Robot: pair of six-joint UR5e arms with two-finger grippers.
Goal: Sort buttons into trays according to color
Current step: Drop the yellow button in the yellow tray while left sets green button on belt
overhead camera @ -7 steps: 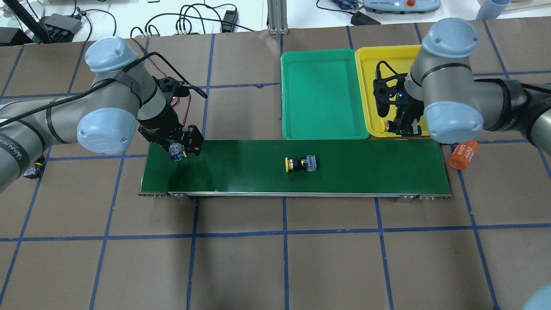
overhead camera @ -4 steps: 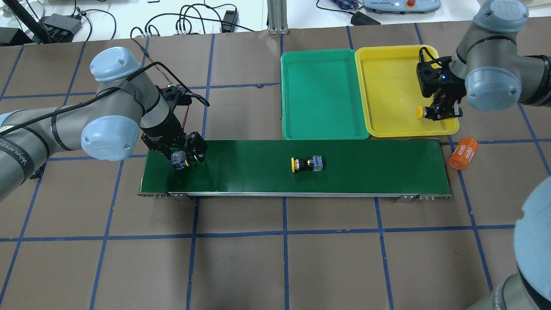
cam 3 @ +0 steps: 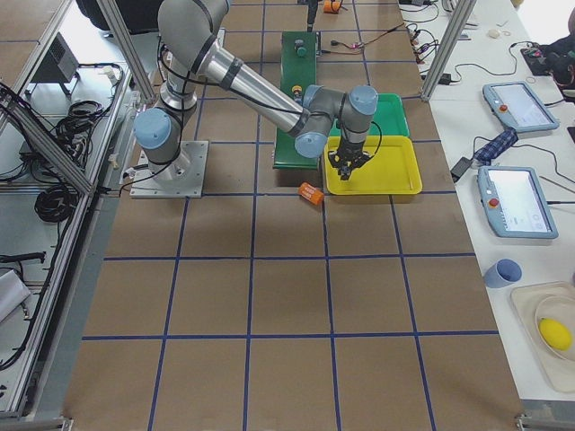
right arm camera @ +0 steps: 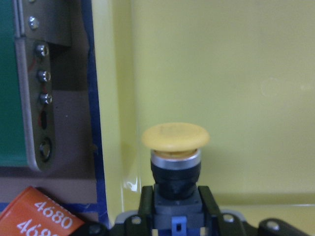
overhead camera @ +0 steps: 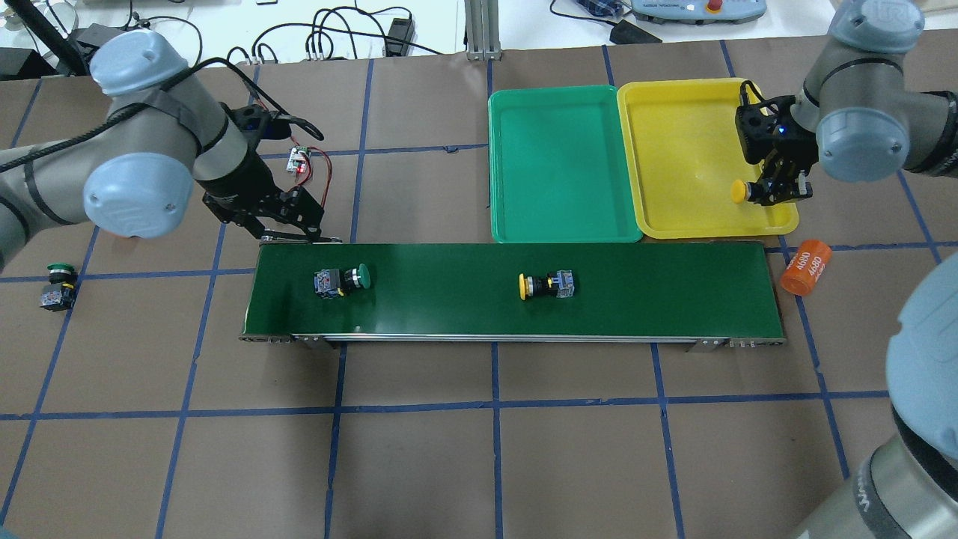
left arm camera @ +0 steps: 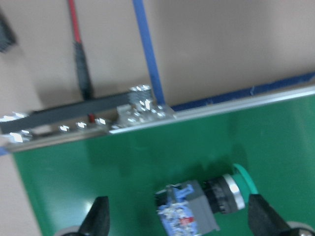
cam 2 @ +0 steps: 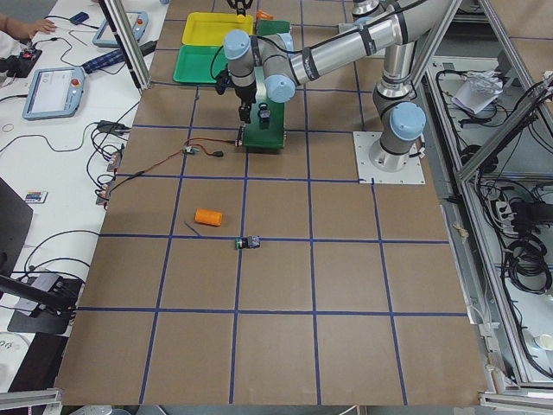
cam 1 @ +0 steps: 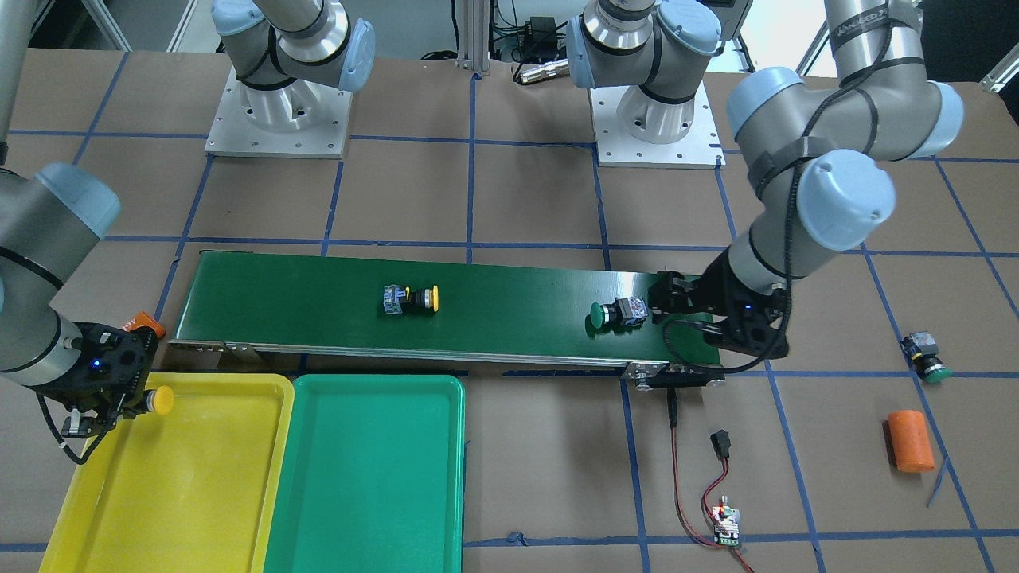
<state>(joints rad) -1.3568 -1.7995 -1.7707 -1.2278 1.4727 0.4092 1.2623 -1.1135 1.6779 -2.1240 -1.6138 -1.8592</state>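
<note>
Left of the belt a green button on the table (overhead camera: 58, 284) lies close to an orange cylinder, not yet fed in. Next comes the left gripper (overhead camera: 296, 228), over the far left corner of the conveyor belt (overhead camera: 449, 299). The overhead view leaves its opening unclear, but the left wrist view shows the fingertips (left arm camera: 101, 219) spread wide with nothing clamped. A green button on the belt (overhead camera: 343, 281) lies free on its side near them, probably put there so the belt can carry it toward the trays. Mid-belt lies a yellow button on the belt (overhead camera: 546, 285), cap pointing left. Past the belt's far edge sit the green tray (overhead camera: 561, 165) and the yellow tray (overhead camera: 673, 142), side by side. The right gripper (overhead camera: 778, 191) hangs over the yellow tray's near right corner, matching colour to colour. The right wrist view shows its fingers closed on the black body of the held yellow button (right arm camera: 174, 137). I cannot tell whether that button touches the tray.
</note>
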